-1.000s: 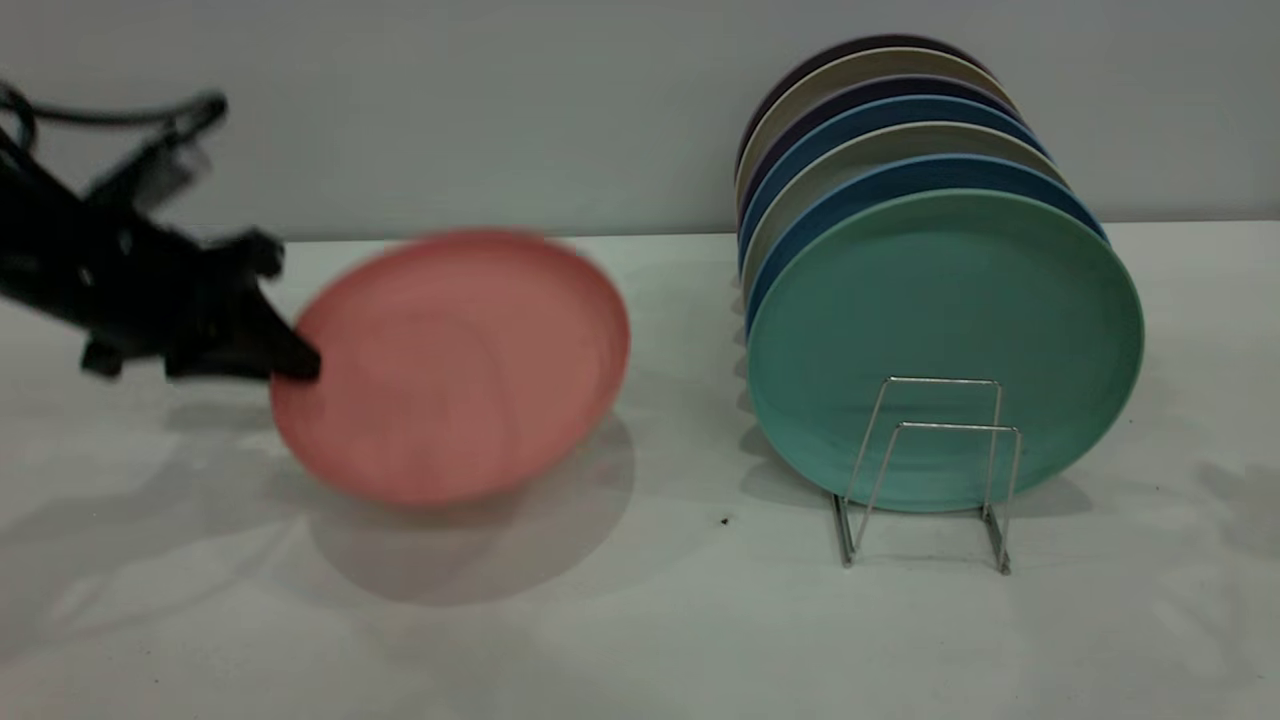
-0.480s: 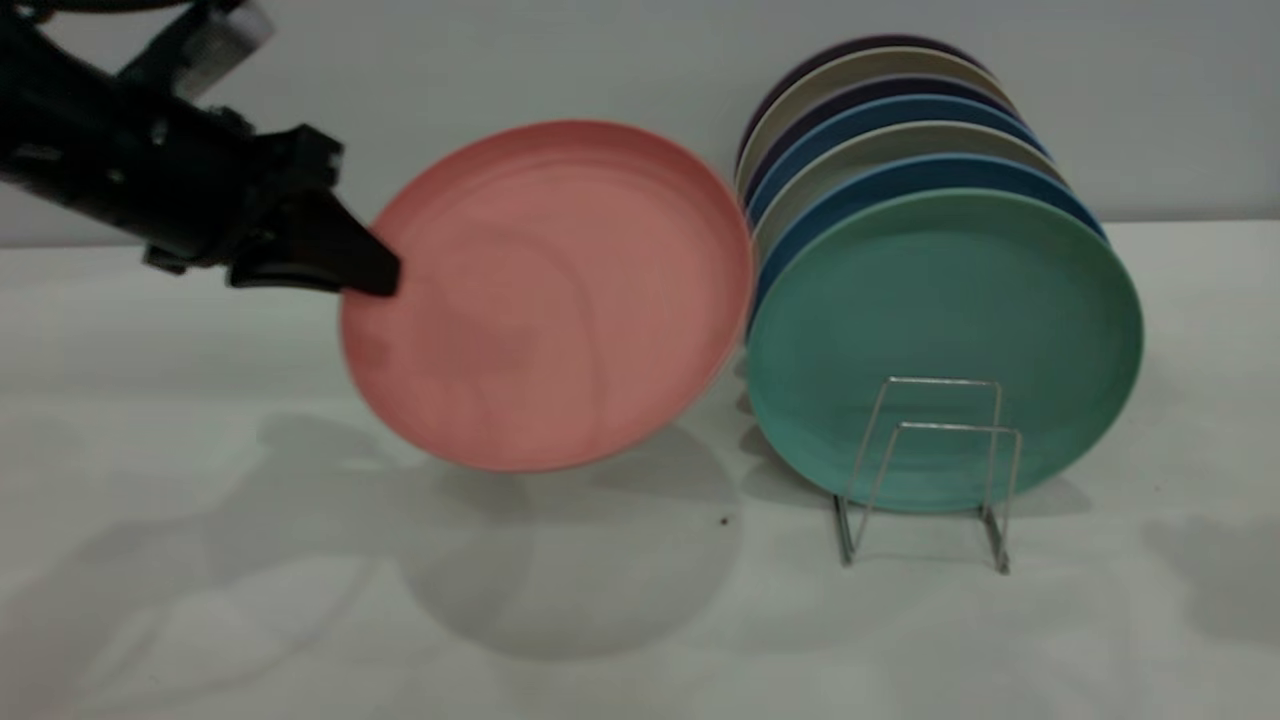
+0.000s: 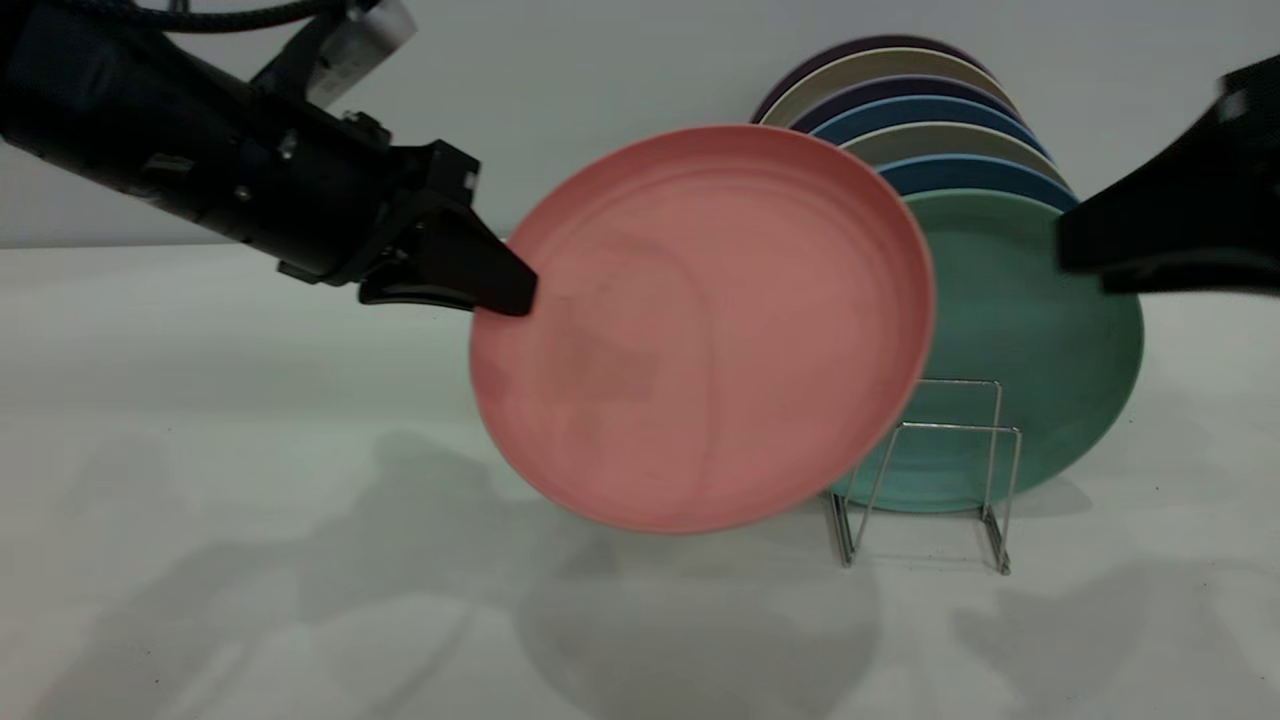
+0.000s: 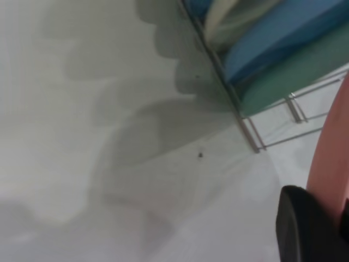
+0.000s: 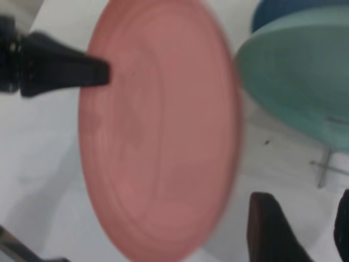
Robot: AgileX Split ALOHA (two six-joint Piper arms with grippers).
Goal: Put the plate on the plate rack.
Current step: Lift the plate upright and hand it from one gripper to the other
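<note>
My left gripper (image 3: 500,290) is shut on the left rim of the salmon-pink plate (image 3: 705,325) and holds it tilted in the air, just in front of and left of the rack. The plate also shows in the left wrist view (image 4: 332,164) and the right wrist view (image 5: 158,125). The silver wire plate rack (image 3: 935,470) stands on the table with a teal-green plate (image 3: 1030,340) in front and several plates behind. My right gripper (image 3: 1085,250) is open and empty, in the air at the right, in front of the teal plate.
Blue, beige and dark plates (image 3: 920,110) stand in a row in the rack behind the teal one. The white table (image 3: 250,550) stretches left and front of the rack. A grey wall runs behind.
My left gripper has lifted the pink plate and carried it right, from the left table area to overlap the rack. My right gripper has come into view at the right.
</note>
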